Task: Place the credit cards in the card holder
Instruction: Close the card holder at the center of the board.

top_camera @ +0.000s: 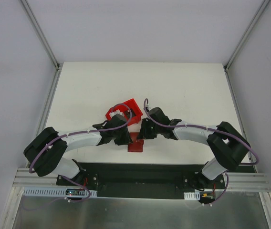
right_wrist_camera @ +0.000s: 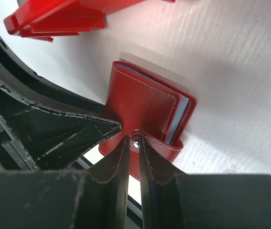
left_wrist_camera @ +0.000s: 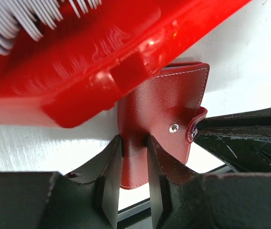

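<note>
Holder [top_camera: 136, 143] sits folded at the surface's [top_camera: 183, 86] near-edge middle, just short of the bin [top_camera: 133, 105], equally near both arms: left fingers [left_wrist_camera: 112, 164] pinch its left side, right fingers [right_wrist_camera: 123, 160] are closed on its tab [right_wrist_camera: 160, 148], cards [right_wrist_camera: 182, 112] edge-on inside.
</note>
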You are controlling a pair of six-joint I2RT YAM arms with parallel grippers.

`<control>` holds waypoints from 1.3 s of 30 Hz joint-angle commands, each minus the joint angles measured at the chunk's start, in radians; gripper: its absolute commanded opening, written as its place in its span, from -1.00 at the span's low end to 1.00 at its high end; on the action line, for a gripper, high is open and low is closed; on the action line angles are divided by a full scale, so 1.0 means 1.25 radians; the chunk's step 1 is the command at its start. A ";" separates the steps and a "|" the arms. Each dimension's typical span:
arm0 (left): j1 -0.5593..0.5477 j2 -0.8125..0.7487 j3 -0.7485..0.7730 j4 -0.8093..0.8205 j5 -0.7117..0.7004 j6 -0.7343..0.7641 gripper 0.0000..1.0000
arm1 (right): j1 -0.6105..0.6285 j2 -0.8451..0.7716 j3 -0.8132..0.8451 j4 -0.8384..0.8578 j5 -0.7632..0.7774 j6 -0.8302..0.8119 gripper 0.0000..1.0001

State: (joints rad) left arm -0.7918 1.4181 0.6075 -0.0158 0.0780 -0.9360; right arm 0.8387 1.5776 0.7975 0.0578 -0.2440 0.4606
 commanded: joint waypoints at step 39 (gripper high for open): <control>-0.011 0.064 0.017 -0.032 0.017 0.028 -0.39 | 0.031 -0.020 -0.008 -0.050 0.064 -0.003 -0.63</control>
State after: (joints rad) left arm -0.7910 1.4418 0.6312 -0.0296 0.0879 -0.9257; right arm 0.8726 1.5513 0.7929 -0.0254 -0.1680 0.4446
